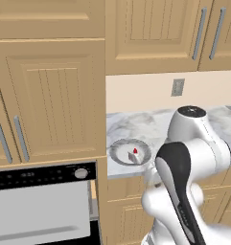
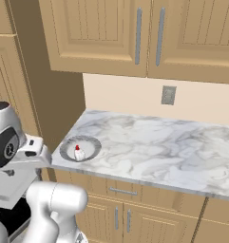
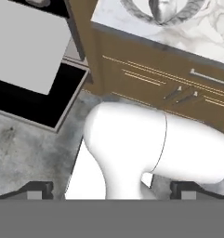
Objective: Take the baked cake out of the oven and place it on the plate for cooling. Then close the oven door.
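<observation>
The baked cake (image 1: 134, 154), a small pale wedge with a red top, sits on the plate (image 1: 118, 153), slightly off its centre. The plate rests on the marble bench (image 2: 173, 142) near its left front corner, just beside the tall wooden cabinet (image 1: 50, 95). Below and to the left, the oven door (image 1: 38, 213) hangs open, its black inner face showing under a plain grey tray. The claw (image 3: 111, 189) points down toward the floor (image 3: 20, 148), its fingertips (image 3: 36, 189) spread wide and holding nothing.
</observation>
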